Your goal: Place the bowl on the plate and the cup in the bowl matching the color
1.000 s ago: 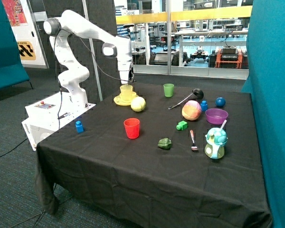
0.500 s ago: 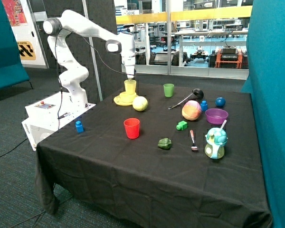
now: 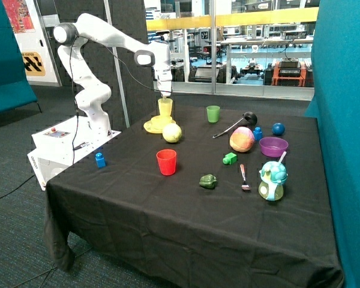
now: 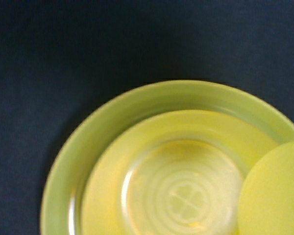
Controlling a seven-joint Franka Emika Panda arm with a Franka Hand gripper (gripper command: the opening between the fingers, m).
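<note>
The yellow cup (image 3: pixel 165 108) hangs in my gripper (image 3: pixel 164 96), which is shut on its rim, just above the yellow bowl (image 3: pixel 156 122). The bowl sits on the pale yellow plate (image 3: pixel 148 127) at the table's far corner near the robot base. In the wrist view I look down into the bowl (image 4: pixel 108 171), with the plate's rim (image 4: pixel 63 166) around it. My fingers do not show in the wrist view.
A yellow-green ball (image 3: pixel 172 132) lies against the plate and also shows in the wrist view (image 4: pixel 274 196). Also on the black cloth are a red cup (image 3: pixel 166 162), a green cup (image 3: pixel 213 113), a purple bowl (image 3: pixel 273 146), a peach ball (image 3: pixel 242 139) and a blue block (image 3: pixel 100 159).
My gripper has shifted slightly toward the far edge, and the yellow cup came with it. The yellow-green ball has rolled a little back toward the plate.
</note>
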